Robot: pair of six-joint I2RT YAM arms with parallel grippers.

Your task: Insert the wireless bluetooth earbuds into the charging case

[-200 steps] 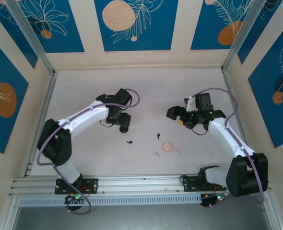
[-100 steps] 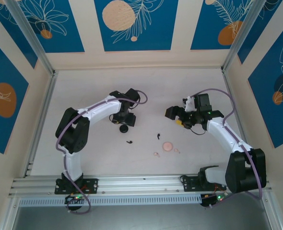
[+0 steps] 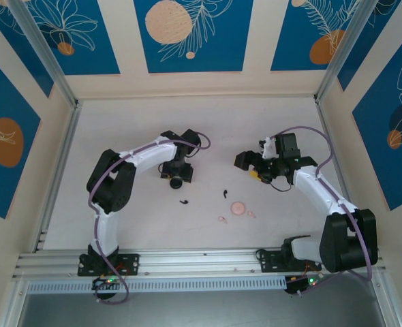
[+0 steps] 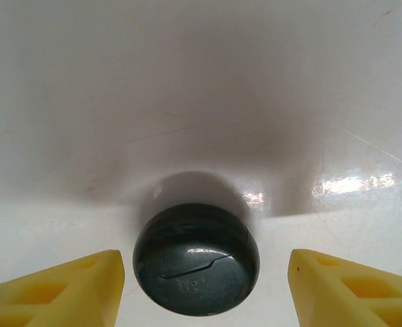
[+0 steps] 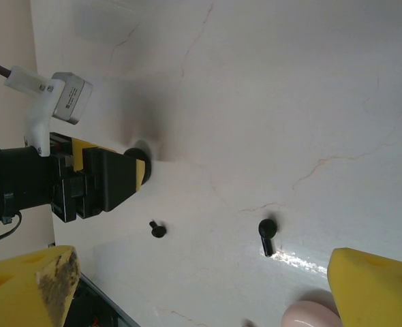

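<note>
A black round charging case [image 4: 196, 259] lies shut on the white table between the yellow fingers [image 4: 58, 289] of my left gripper [image 4: 204, 276]. The jaws stand open with a narrow gap on each side of it. From above, the left gripper [image 3: 176, 172] hangs over that case [image 3: 176, 182]. Two black earbuds [image 3: 184, 201] [image 3: 225, 194] lie apart in the middle, also in the right wrist view [image 5: 158, 229] [image 5: 267, 233]. A pink round case [image 3: 238, 208] has two pale pink earbuds [image 3: 222, 219] [image 3: 251, 214] beside it. My right gripper [image 3: 247, 163] hovers open and holds nothing.
An aluminium rail [image 3: 201, 262] runs along the near edge by the arm bases. Patterned walls [image 3: 187, 41] close in the back and both sides. The right wrist view catches the left gripper's black body [image 5: 85, 184] and the pink case's rim [image 5: 313, 315].
The left arm's elbow has swung in to the right and its gripper has shifted slightly right over the black case. The right arm has hardly moved.
</note>
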